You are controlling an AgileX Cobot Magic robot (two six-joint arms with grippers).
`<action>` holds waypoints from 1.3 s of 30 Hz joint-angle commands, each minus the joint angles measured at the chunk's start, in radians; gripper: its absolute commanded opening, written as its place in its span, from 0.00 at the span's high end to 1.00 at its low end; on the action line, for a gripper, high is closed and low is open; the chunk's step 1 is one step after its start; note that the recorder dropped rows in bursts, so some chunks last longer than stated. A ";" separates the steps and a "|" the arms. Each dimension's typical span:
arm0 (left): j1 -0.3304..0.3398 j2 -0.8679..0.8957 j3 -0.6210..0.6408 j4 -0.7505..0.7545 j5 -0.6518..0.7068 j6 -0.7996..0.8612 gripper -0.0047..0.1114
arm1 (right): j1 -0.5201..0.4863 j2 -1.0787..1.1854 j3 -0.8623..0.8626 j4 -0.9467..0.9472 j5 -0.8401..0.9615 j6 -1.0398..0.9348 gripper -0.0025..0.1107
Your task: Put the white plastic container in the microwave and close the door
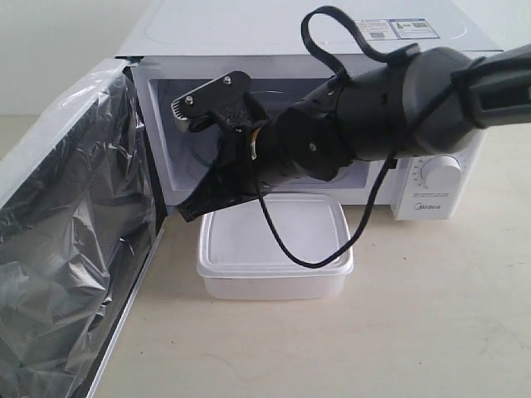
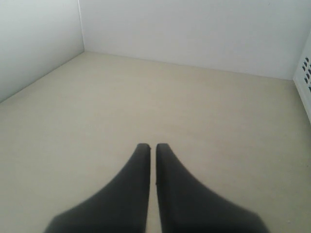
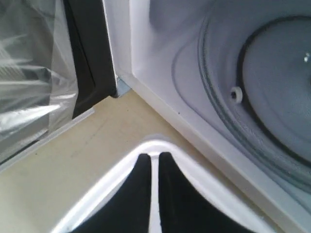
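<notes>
The white plastic container (image 1: 249,249) sat on the table (image 1: 431,323) just in front of the open microwave (image 1: 274,33), its door (image 1: 75,240) swung wide. The right gripper (image 3: 151,156), jaws closed and holding nothing, hung over the container's corner nearest the door hinge. The left gripper (image 2: 152,145) was closed too, above the table.

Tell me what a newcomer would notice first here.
The black right arm stretches across the open boxy white microwave, its shut gripper above a corner of the shallow translucent-white plastic container on the table before it. Left in the exterior view, the white door stands wide open under crinkled clear film.
</notes>
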 commanded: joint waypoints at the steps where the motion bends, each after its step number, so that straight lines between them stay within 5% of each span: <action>1: 0.004 -0.003 0.003 -0.005 0.000 0.005 0.92 | -0.007 0.046 -0.061 -0.082 0.041 -0.017 0.98; 28: 0.004 -0.003 0.003 -0.005 0.000 0.005 0.92 | -0.051 0.184 -0.143 -0.161 0.082 -0.017 0.98; 39: 0.004 -0.003 0.003 -0.005 0.000 0.005 0.92 | -0.046 0.105 -0.128 0.003 0.271 -0.258 0.98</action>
